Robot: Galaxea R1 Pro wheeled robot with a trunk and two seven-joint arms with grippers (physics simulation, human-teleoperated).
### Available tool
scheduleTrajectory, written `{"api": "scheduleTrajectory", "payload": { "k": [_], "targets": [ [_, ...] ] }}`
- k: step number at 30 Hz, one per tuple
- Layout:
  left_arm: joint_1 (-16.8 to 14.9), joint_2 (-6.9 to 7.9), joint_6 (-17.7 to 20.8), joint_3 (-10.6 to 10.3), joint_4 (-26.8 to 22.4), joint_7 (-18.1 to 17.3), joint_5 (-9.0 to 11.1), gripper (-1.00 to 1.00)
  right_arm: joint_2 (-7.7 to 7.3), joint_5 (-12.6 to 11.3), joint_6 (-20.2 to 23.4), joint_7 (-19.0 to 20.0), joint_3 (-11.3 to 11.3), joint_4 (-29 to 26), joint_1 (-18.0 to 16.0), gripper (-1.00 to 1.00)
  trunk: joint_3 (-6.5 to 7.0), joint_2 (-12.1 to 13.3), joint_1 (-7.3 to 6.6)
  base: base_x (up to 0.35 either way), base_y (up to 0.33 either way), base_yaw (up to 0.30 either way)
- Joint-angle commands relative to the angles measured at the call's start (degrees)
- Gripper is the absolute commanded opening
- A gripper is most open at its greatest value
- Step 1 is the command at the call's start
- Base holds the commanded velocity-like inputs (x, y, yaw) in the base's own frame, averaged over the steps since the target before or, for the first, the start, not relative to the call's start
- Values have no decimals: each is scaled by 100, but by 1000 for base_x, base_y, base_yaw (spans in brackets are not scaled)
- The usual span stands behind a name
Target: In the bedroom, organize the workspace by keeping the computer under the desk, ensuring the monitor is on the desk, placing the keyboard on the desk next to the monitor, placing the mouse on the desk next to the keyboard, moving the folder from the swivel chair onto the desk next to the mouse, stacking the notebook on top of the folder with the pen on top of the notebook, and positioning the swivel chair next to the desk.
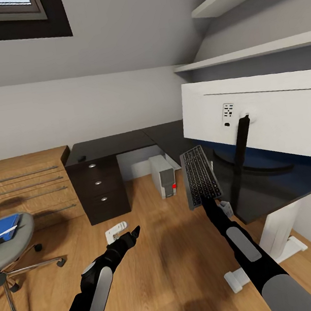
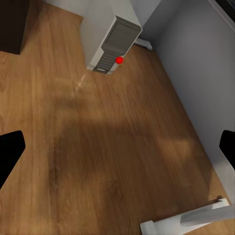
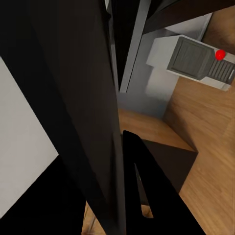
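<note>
My right gripper is shut on the near end of the grey keyboard. The keyboard is tilted steeply at the front edge of the black desk. Just behind it, the monitor stands on the desk with its white back towards me. The computer sits on the floor under the desk. At the far left, the blue folder lies on the swivel chair. My left gripper hangs open above the floor. A small dark thing, maybe the mouse, lies on the desk's far-left end. Notebook and pen are out of view.
A dark drawer unit stands under the desk's left end, with a low oak drawer unit beside it. A small white object lies on the wood floor near my left gripper. The desk's white leg and foot are at the right. Shelves hang above the monitor.
</note>
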Motion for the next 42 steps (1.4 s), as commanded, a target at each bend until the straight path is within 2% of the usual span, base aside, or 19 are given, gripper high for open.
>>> {"api": "scheduleTrajectory", "payload": {
  "k": [1, 5, 32, 35, 36, 37, 38, 39, 41, 42],
  "targets": [
    [-1, 1, 22, -5, -10, 52, 61, 100, -8, -10, -11, 24, -30, 3, -7, -100, -5, -2, 0, 0, 0, 0],
    [-1, 1, 20, -5, -5, 52, 64, 100, -9, -51, -9, 220, -30, 3, -6, -100, -5, -2, 0, 0, 0, 0],
    [-1, -8, 18, -5, 5, 53, 61, 100, 3, -70, 9, 235, -24, 9, 2, -100, -5, -2, 0, 0, 0, 0],
    [-1, -8, 18, -5, 43, 52, 61, 100, 11, -144, 44, 240, -22, 4, 2, -100, -5, -2, 0, 0, 0, 0],
    [-1, -8, 18, -5, 48, 52, 61, 100, 13, -222, 88, 242, -22, 4, 2, -100, -5, -2, 0, 0, 0, 0],
    [-1, -8, 18, -5, 55, 52, 61, 100, 14, -533, 251, 243, -25, 5, 2, -100, -5, -2, 0, 0, 0, 0],
    [-1, -8, 18, -5, 59, 52, 61, 100, 2, -1234, 565, 239, -28, 6, 2, -100, -5, -2, 0, 0, 0, 0],
    [-1, -8, 18, -5, 62, 52, 61, 100, -2, -1501, 677, 240, -29, 5, 4, -100, -5, -2, 0, 0, 0, 0],
    [-1, -8, 18, -5, 64, 52, 61, 100, -11, -1881, 826, 242, -30, 4, 8, -100, -5, -2, 0, 0, 0, 0],
    [-1, -8, 18, -5, 65, 53, 61, 100, -15, -1975, 861, 243, -30, 3, 9, -100, -5, -2, 0, 0, 0, 0]
  ]
}}
